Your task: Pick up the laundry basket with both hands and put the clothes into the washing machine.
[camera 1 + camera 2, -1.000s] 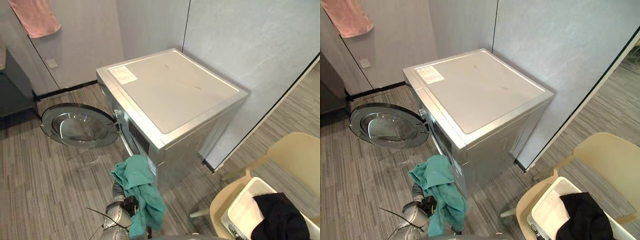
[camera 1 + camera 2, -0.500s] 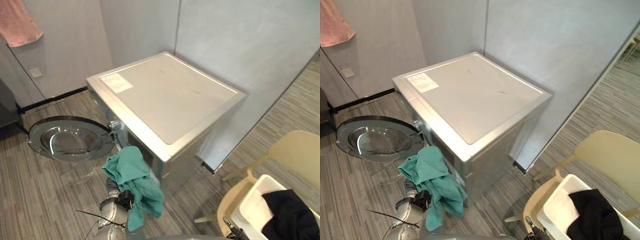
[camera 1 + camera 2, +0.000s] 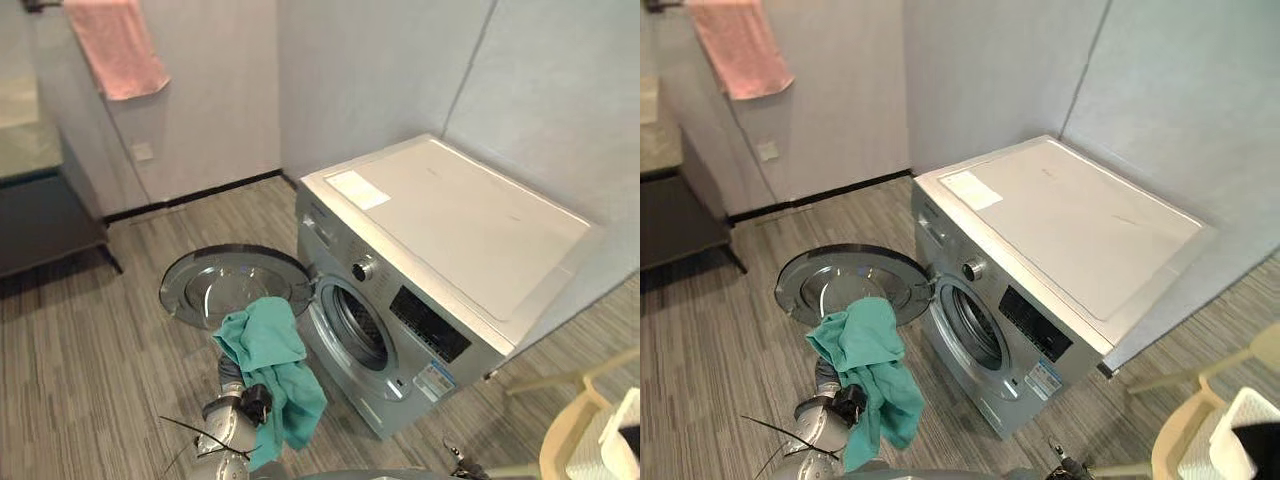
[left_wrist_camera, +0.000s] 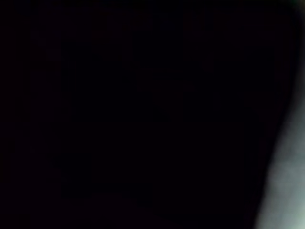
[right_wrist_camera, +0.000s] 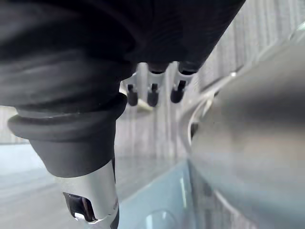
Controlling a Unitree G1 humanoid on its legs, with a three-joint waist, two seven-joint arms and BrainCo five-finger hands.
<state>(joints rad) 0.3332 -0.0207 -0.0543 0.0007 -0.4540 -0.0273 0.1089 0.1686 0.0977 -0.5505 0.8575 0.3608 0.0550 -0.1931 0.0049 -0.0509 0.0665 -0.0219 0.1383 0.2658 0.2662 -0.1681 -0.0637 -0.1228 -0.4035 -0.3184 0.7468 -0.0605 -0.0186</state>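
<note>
A teal cloth (image 3: 272,352) is bunched over my left hand (image 3: 232,380) and hangs down from it, low in front of the washing machine (image 3: 470,225). The machine's round door (image 3: 232,285) lies swung open to the left, and the drum opening (image 3: 358,328) shows dark, to the right of the cloth. The white laundry basket (image 3: 1222,450) sits on a pale yellow chair (image 3: 1175,440) at the lower right edge, with a black garment (image 3: 1267,445) in it. My right hand (image 5: 153,81) is open, its fingers straight, holding nothing.
A pink towel (image 3: 115,45) hangs on the far wall at the upper left. A dark low cabinet (image 3: 40,205) stands along the left side. Grey striped floor (image 3: 90,340) spreads before the washer, with walls close behind and beside it.
The camera has swung, so the washer's front and drum opening now show and the basket sits at the right edge. The teal cloth stays on my left hand.
</note>
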